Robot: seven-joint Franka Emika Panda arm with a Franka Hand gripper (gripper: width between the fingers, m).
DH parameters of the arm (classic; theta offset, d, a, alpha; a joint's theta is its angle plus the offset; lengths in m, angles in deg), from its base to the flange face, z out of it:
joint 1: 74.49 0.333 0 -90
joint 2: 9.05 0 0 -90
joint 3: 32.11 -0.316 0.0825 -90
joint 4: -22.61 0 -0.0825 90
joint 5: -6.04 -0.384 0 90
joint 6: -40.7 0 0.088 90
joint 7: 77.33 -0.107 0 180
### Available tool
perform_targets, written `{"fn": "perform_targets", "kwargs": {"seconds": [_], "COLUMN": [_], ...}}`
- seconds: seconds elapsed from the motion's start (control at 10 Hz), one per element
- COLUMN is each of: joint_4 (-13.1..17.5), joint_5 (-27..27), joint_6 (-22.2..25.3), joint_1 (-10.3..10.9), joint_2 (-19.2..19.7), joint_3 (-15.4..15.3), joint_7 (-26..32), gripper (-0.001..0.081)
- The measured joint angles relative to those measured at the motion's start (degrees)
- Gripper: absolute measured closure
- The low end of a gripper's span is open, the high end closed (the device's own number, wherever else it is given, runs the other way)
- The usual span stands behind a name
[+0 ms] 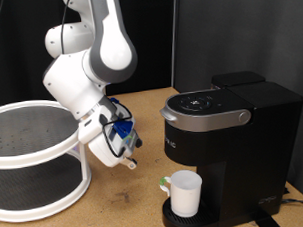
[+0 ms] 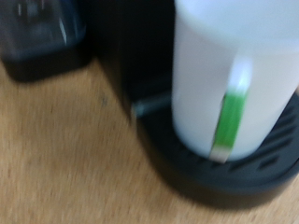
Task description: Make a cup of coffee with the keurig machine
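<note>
The white cup (image 1: 186, 192) stands on the round drip tray (image 1: 200, 222) of the black keurig machine (image 1: 232, 126), whose silver-grey lid (image 1: 203, 112) is down. The cup's handle points to the exterior view's left. My gripper (image 1: 129, 152) hangs tilted a short way to the cup's left, above the wooden table and apart from the cup. Nothing shows between its fingers. In the blurred wrist view the cup (image 2: 224, 65) fills the right of the frame close up on the drip tray (image 2: 201, 182). A green streak runs along its handle (image 2: 227, 121). The fingers do not show there.
A white two-tier round rack (image 1: 33, 163) stands at the exterior view's left, close behind the arm. Bare wooden table (image 1: 125, 199) lies between the rack and the machine. A dark object (image 2: 42, 37) sits on the table beyond the machine in the wrist view.
</note>
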Motion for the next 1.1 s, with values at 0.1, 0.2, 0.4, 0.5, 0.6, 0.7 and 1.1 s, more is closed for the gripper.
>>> {"fn": "perform_targets", "kwargs": {"seconds": [0.1,0.2,0.4,0.5,0.6,0.7,1.1], "joint_4": [-0.23,-0.29,-0.23,-0.09,-0.62,-0.62,1.38], "joint_5": [0.01,0.00,0.79,2.49,3.86,3.86,-1.92], "joint_6": [1.69,2.66,4.04,5.06,6.25,5.99,7.16], "joint_1": [-0.80,-1.45,-2.70,-3.45,-4.07,-4.06,-3.27], "joint_2": [-2.32,-4.61,-8.91,-10.98,-12.95,-12.73,-15.21], "joint_3": [0.78,1.44,2.10,2.30,2.72,2.62,1.56], "joint_7": [0.00,-0.46,-3.80,-6.75,-8.89,-8.77,-9.44], "gripper": [0.0001,0.0001,0.0001,0.0001,0.0001,0.0001,0.0001]}}
